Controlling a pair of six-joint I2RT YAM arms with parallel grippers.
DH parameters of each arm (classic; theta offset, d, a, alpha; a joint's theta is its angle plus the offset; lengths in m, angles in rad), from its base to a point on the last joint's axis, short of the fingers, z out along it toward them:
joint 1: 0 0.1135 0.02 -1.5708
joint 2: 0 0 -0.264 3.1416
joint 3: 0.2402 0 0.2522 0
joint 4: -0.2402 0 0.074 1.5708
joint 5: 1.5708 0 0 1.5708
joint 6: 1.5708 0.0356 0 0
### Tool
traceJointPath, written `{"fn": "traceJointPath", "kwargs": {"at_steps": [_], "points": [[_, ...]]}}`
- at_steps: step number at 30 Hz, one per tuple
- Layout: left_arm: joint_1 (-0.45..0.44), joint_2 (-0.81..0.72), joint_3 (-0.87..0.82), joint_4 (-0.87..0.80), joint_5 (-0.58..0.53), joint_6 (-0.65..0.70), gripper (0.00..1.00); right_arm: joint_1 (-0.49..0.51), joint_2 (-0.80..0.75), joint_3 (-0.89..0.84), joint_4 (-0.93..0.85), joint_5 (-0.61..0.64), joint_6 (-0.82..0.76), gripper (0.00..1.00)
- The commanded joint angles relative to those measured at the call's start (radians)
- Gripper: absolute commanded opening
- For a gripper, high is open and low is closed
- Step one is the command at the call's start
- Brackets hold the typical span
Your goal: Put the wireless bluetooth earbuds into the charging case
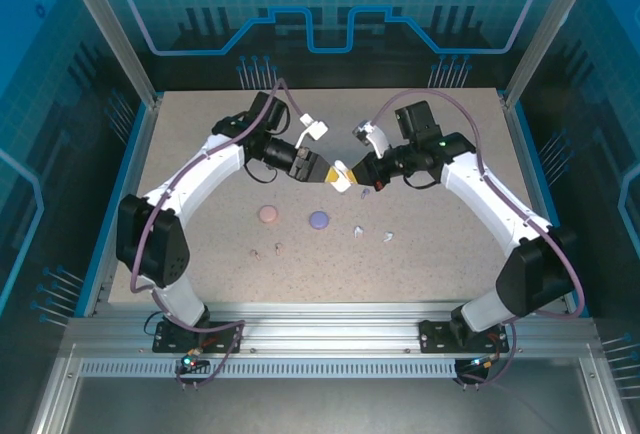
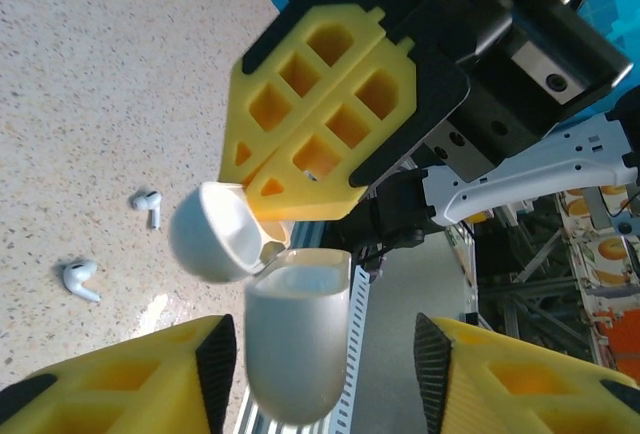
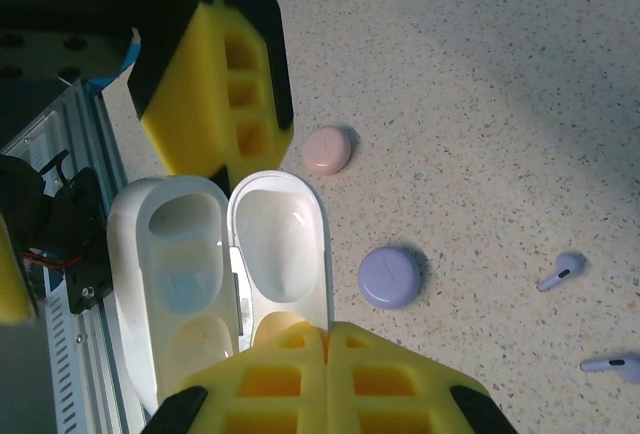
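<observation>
Yellow honeycombed pads of the left claw (image 2: 322,359) stand half apart astride the white case (image 2: 292,324) and hold nothing yet. One pad sits just beside the shell; the other is apart from it with a clear gap. The right claw (image 3: 328,336) is pinched fully together on the rim of the lid (image 3: 282,239). That pinch alone carries the case above the desk (image 3: 500,74), hinged wide open.

To do this step well, I judge the left claw should centre on the body before it squeezes. Both pads then land together and do not twist the case out of the thin pinch on the lid. The shell is smooth, glossy, rounded plastic and likely slippery, so the pads should meet its flatter sides below the hinge and press gently. The right claw should let go only once the body is firmly held, wells facing up.

Both wells look empty. The lid is a shallow hollow cup, while the body is deeper, with moulded sockets. White buds (image 2: 148,204) lie on the desk close by the case, tiny, stemmed and shiny. Near and left of the claws rest the closed pink case (image 3: 327,149) and purple case (image 3: 390,276), both smooth round pebbles. Purple buds (image 3: 560,271) lie to the right of those cases, and pink buds (image 1: 278,248) lie nearer than the pink case. The desk is pale, speckled and faintly grainy.
</observation>
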Motion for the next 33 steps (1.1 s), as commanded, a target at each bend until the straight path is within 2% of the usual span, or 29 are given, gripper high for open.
{"fn": "traceJointPath", "kwargs": {"at_steps": [1, 10, 14, 23, 31, 33], "points": [[-0.014, 0.017, 0.024, -0.026, 0.042, 0.038, 0.49, 0.018, 0.022, 0.035, -0.011, -0.026, -0.01, 0.0], [-0.017, 0.048, 0.045, -0.035, 0.043, 0.047, 0.42, 0.025, 0.038, 0.051, -0.007, -0.024, -0.008, 0.0], [-0.018, 0.057, 0.048, -0.036, 0.045, 0.052, 0.35, 0.025, 0.04, 0.051, 0.0, -0.021, -0.003, 0.0], [-0.018, 0.057, 0.045, -0.056, 0.05, 0.076, 0.27, 0.025, 0.047, 0.052, 0.0, 0.002, -0.005, 0.0], [-0.018, 0.058, 0.045, -0.057, 0.05, 0.078, 0.0, 0.024, 0.046, 0.06, 0.013, 0.024, 0.016, 0.0], [-0.015, 0.056, 0.044, -0.054, 0.04, 0.077, 0.0, 0.014, 0.035, 0.061, 0.028, 0.054, 0.052, 0.15]]}}
